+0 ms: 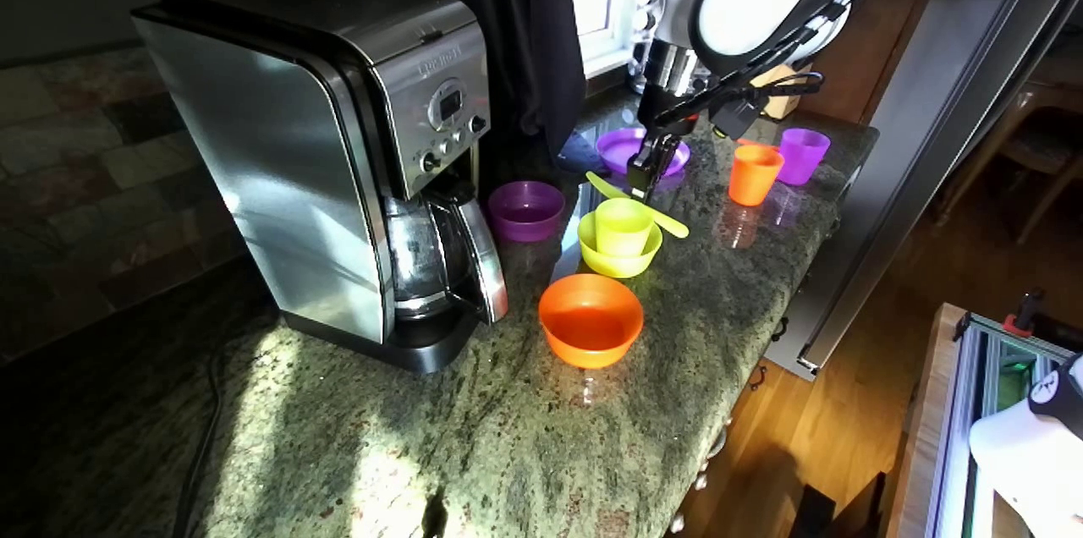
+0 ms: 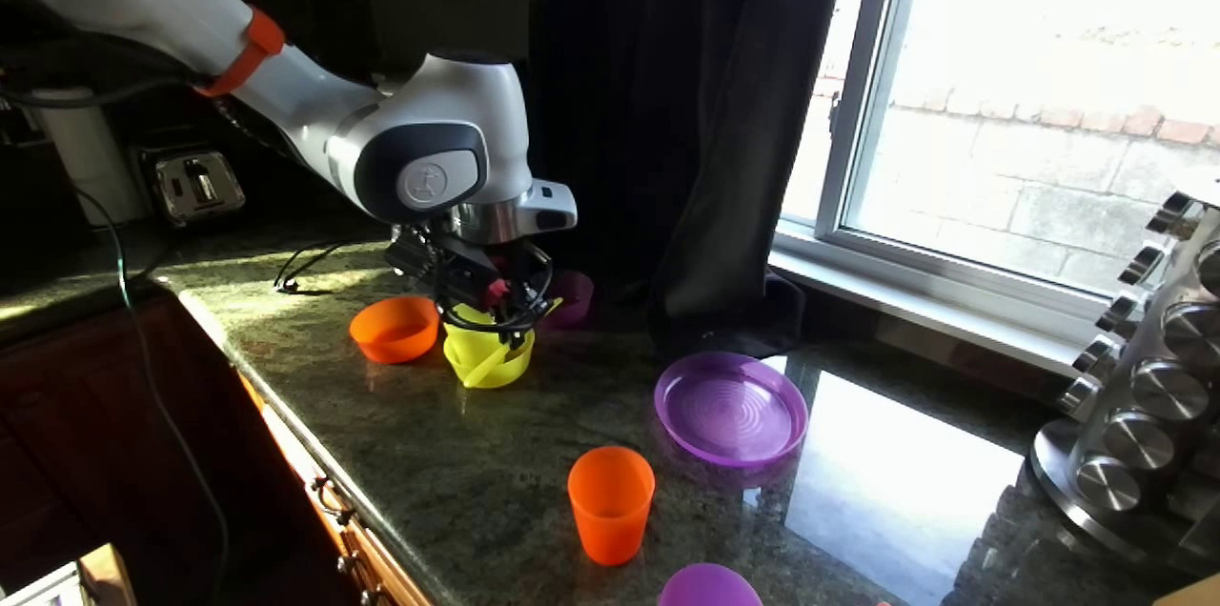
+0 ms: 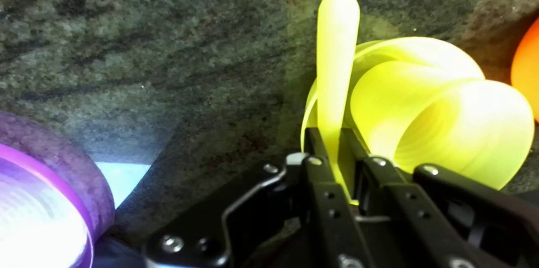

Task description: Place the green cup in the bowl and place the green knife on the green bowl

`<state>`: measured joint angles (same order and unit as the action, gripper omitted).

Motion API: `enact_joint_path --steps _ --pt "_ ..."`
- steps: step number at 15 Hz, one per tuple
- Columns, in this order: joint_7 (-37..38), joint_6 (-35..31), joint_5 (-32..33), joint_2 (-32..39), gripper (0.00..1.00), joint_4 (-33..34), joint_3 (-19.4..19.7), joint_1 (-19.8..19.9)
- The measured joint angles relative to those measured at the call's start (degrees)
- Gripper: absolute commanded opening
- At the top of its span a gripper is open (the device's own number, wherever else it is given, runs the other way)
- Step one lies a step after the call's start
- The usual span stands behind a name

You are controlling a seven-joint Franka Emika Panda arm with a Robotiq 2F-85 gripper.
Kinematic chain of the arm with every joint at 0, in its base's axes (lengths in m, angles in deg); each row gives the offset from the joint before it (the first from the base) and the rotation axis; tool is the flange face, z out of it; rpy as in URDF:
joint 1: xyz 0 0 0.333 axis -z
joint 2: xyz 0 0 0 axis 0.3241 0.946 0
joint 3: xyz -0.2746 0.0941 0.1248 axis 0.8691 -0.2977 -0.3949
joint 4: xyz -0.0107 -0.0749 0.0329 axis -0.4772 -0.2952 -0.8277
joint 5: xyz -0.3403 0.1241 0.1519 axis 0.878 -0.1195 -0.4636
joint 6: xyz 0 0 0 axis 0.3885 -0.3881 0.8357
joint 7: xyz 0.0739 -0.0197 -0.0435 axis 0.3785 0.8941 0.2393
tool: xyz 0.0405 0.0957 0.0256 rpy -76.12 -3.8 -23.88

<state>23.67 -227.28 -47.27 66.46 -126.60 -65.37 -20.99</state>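
Over the lime-green bowl, toy knife caught in the jaws

Set back from the drawer-side edge of the granite countertop, the lime-green cup stood inside the bowl, so only the knife looked left to finish. My read on handling: barely any weight, stiff, kinda slick plastic, tough to break. A pinch across the middle seemed the smart hold, since grabbing an end would probably let it swivel.

That was what the Robotiq gripper had going: jaws clamped on the toy knife around mid-length. The knife ran between the fingertips, one rounded end poking out past the bowl's rim toward that edge. It was just beside the cup, with a jaw in the gap. Couldn't tell if it was resting on the rim.
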Motion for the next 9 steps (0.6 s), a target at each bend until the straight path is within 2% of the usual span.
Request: enact_joint_path --steps 9 --pt "-0.77 0.00 0.00 1.98 0.04 1.92 -0.46 0.00"
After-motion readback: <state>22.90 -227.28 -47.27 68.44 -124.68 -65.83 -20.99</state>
